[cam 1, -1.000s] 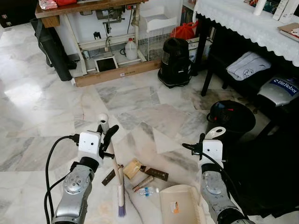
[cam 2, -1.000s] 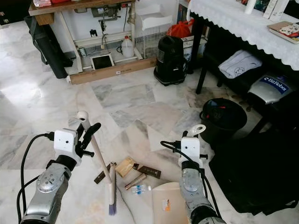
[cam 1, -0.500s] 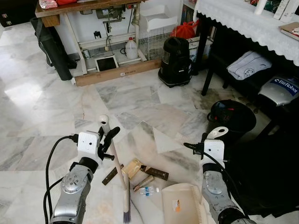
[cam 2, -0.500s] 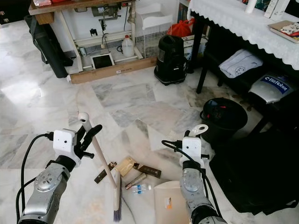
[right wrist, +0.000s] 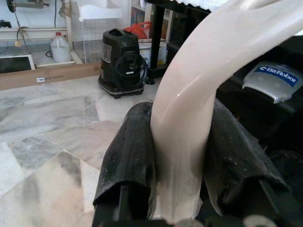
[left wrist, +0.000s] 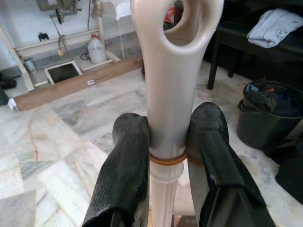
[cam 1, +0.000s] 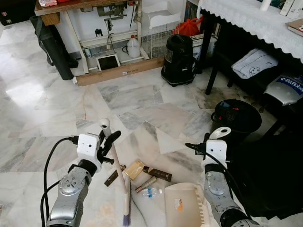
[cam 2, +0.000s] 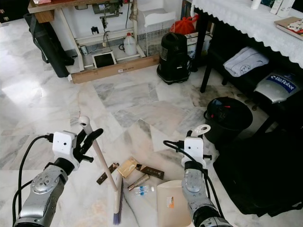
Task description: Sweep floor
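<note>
The left gripper (left wrist: 166, 156) clamped the cream handle of a hand broom (cam 1: 124, 182), whose bristles rested on the marble floor (cam 1: 42, 109) just left of the litter: a tan packet (cam 1: 134, 169), a brown wrapper (cam 1: 158, 175) and a small plastic bottle (cam 1: 151, 192). The right gripper (right wrist: 180, 142) squeezed the curved handle of a beige dustpan (cam 1: 184, 205) lying just right of the debris. A black bin (cam 1: 236, 118) stood beyond.

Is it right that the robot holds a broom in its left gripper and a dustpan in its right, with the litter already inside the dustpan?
Not quite. The litter lies on the floor between broom and dustpan, as the left eye view shows. The left gripper does hold the broom, the right gripper the dustpan.
</note>
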You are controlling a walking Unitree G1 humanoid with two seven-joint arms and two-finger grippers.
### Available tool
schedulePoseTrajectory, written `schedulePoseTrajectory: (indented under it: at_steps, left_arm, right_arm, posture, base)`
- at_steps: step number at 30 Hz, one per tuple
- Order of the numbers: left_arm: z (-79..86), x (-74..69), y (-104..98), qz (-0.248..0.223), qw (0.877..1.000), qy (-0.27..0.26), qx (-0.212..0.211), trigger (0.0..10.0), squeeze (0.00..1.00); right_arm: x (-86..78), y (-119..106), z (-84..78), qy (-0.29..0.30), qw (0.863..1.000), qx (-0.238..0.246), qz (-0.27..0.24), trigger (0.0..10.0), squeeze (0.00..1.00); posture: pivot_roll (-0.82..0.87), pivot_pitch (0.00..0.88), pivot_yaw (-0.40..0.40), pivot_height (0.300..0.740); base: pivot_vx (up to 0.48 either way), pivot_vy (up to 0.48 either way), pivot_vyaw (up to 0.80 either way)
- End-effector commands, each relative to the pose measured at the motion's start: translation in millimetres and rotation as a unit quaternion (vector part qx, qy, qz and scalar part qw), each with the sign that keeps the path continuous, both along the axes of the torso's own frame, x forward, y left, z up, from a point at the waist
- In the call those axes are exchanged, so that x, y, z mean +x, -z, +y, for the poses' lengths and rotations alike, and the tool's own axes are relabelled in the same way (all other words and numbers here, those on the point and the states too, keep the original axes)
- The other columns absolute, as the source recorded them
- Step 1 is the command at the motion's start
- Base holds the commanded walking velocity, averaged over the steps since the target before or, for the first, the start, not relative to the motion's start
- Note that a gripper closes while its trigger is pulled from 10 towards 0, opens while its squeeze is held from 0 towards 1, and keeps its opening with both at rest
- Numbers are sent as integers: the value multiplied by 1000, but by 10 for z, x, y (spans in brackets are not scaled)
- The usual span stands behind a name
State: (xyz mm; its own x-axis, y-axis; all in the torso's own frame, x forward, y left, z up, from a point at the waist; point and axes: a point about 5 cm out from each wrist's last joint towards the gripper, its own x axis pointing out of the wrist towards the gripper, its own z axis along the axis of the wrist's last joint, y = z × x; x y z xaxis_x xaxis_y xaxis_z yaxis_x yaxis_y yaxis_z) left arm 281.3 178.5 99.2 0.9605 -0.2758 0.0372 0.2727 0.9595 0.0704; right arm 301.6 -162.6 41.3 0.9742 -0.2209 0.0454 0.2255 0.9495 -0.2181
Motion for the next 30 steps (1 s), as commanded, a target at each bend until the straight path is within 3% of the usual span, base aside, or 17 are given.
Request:
schedulePoseTrajectory:
  at_steps: [1, 13, 30]
  left_arm:
    - [28, -14, -77, -11, 1000, 4, -14, 10000, 0]
    - [76, 27, -130, -16, 998, -17, -60, 10000, 0]
    - [-45, 1, -57, 26, 995, 51, -83, 10000, 0]
  right_arm:
    - [17, -15, 63, -12, 1000, -3, -4, 10000, 0]
    - [-7, 16, 47, -9, 1000, -2, 2, 10000, 0]
    - [-2, 29, 27, -9, 1000, -4, 12, 10000, 0]
  posture:
    - [185, 95, 77, 740]
    - [178, 96, 76, 740]
    - [170, 98, 70, 740]
  base:
    - [0, 0, 0]
    - [0, 0, 0]
    - [0, 0, 0]
